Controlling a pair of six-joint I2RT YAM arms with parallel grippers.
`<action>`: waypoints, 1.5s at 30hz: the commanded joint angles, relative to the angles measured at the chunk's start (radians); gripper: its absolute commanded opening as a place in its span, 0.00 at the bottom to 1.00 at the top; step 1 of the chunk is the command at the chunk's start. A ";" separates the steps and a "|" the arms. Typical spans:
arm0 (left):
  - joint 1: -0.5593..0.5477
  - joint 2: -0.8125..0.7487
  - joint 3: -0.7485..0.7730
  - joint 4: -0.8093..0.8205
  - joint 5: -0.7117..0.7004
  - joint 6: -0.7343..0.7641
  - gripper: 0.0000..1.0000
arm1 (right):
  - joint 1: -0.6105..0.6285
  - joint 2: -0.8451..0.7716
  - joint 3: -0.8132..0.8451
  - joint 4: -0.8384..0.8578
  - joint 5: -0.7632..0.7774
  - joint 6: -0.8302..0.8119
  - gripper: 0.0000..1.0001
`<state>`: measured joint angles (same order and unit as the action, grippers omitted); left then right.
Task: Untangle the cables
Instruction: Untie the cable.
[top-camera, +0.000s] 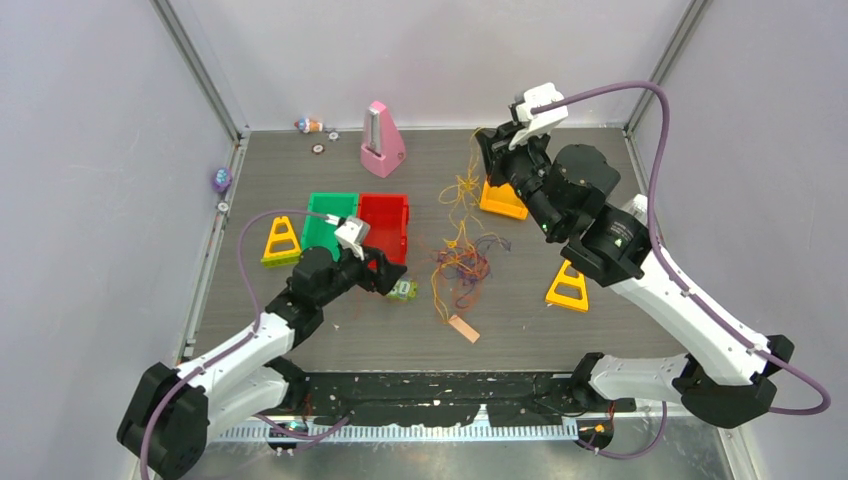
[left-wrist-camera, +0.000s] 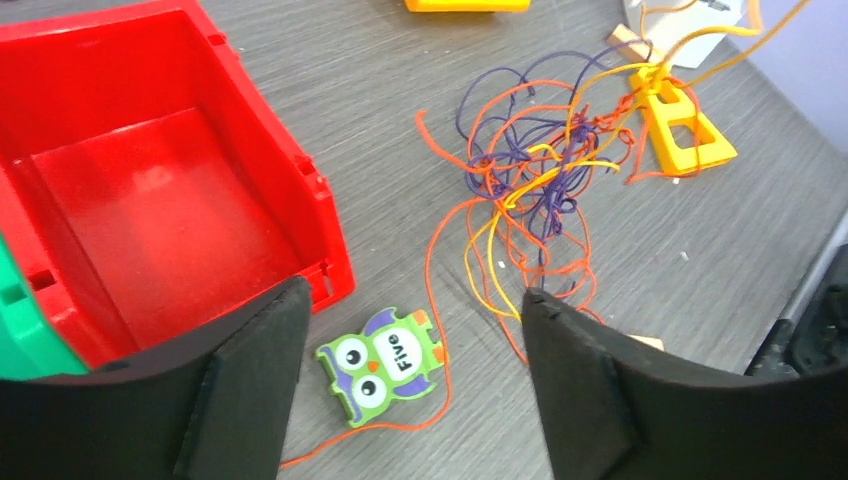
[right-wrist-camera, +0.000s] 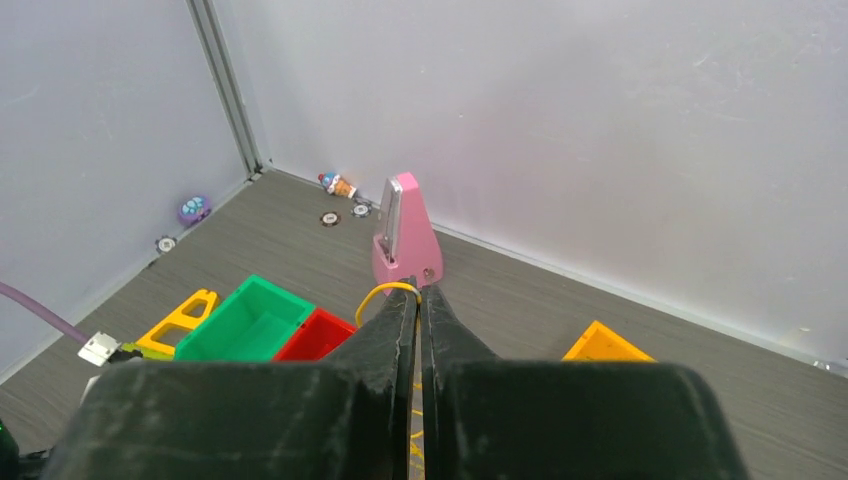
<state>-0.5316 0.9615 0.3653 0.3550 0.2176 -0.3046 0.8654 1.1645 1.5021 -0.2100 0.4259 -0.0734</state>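
Top external view: the cables (top-camera: 462, 262) were heaped on the worktop (top-camera: 350, 340), one yellow strand pinched high by the right end effector (top-camera: 486, 142). The left end effector (top-camera: 388, 278) was spread wide, empty. Next, a low strand probably had to be gripped and pulled.

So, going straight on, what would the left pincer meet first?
Probably the cable tangle ahead of the open left pincer, or the orange cable strand beside it; depth unclear.

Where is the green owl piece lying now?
In the left wrist view the green owl piece lies on the table by the red bin's corner, between the fingers of the left gripper, left of the cables.
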 joint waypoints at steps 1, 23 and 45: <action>0.000 -0.052 -0.037 0.127 0.091 0.013 0.85 | -0.003 0.001 0.060 -0.038 -0.015 -0.008 0.06; -0.192 0.354 0.312 0.400 0.021 -0.003 0.98 | -0.004 0.003 0.075 -0.061 -0.103 0.038 0.06; -0.140 0.540 0.055 0.555 -0.078 -0.273 0.00 | -0.043 0.020 0.396 -0.088 0.205 -0.199 0.06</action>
<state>-0.6735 1.4712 0.4637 0.7803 0.1646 -0.4816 0.8307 1.1744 1.7763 -0.3519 0.5663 -0.1898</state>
